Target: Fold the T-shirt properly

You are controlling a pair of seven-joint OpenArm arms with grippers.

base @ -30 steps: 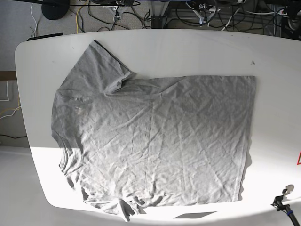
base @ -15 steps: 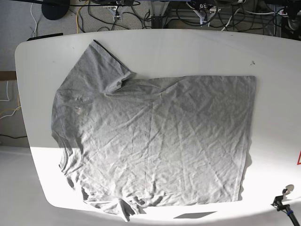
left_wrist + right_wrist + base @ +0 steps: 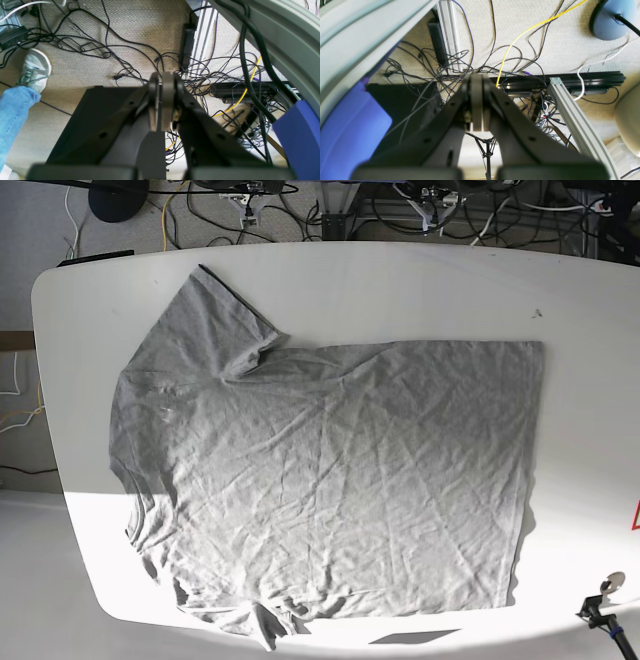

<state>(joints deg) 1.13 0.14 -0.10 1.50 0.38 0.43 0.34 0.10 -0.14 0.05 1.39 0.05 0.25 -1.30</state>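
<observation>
On the white counter the T-shirt lies spread flat, its long axis running left to right in the base view, collar end left. Both the left gripper and right gripper hang off the counter over floor cables, jaws closed and empty; neither arm looks nearer.

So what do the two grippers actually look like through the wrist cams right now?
Both look alike. The left gripper has two flat, rounded grey fingers on dark charcoal brackets that splay out toward the camera, with small round holes in them. The right gripper has the same grey fingers and dark angled brackets with holes. No markings or cables show on either; the cables in view lie on the floor behind.
</observation>
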